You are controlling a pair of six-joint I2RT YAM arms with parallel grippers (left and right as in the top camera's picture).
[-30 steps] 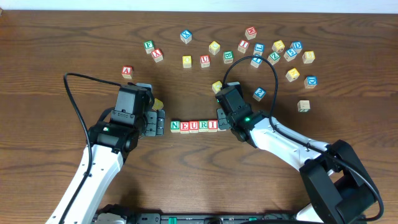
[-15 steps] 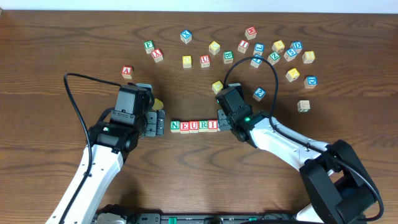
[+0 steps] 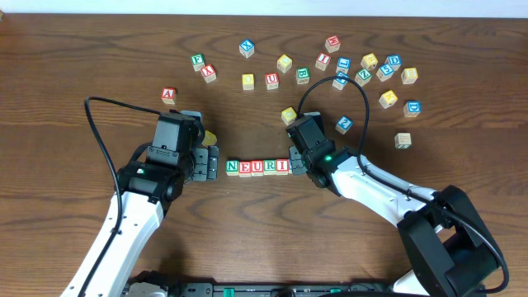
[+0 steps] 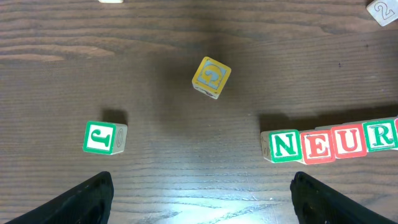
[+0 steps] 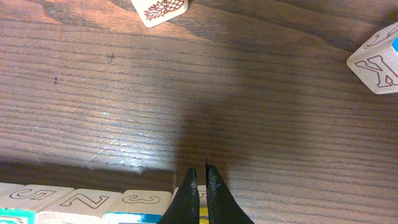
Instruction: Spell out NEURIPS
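Here, seven small wooden alphabet cubes (image 3: 257,167) are lying edge to edge on the dark wooden table (image 3: 82,49), reading green N (image 4: 285,145), red E (image 4: 317,146), red U (image 4: 349,142), green R (image 4: 379,135), red I (image 3: 282,166), then a blue and a yellow one; the left gripper (image 3: 212,162) is hanging just beside the N, jaws spread wide; the right gripper (image 5: 200,171), fingers pressed together, is sitting at the yellow end; other letter cubes (image 3: 369,61) are lying scattered beyond.
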